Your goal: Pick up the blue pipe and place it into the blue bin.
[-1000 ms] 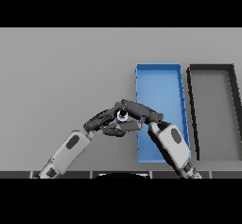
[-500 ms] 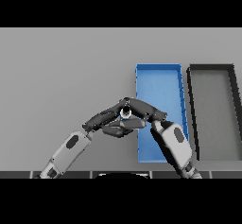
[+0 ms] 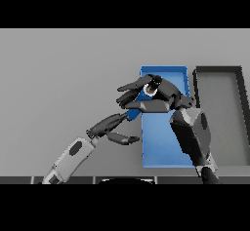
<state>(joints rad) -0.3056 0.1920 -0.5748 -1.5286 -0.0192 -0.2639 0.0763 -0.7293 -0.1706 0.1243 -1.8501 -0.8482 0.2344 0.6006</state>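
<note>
The blue pipe point(image 3: 133, 114) is tilted in my right hand point(image 3: 163, 97), whose fingers are curled round it. Its pale open end point(image 3: 150, 89) shows at the top of the hand and a short blue stretch pokes out below. Most of the pipe is hidden by the fingers. Hand and pipe hover over the left rim of the blue bin point(image 3: 163, 144), near its far end. My left hand point(image 3: 108, 125) lies lower left of the pipe, fingers straight and thumb spread, its fingertips close to the pipe's lower end; contact cannot be made out.
A dark grey bin point(image 3: 219, 123) stands directly right of the blue bin, side by side with it. The grey table point(image 3: 58, 79) stretches out to the left and far side.
My right hand has carried the pipe right and farther away, from beside the bin to over its left rim. The left hand has stayed behind and its fingers have straightened.
</note>
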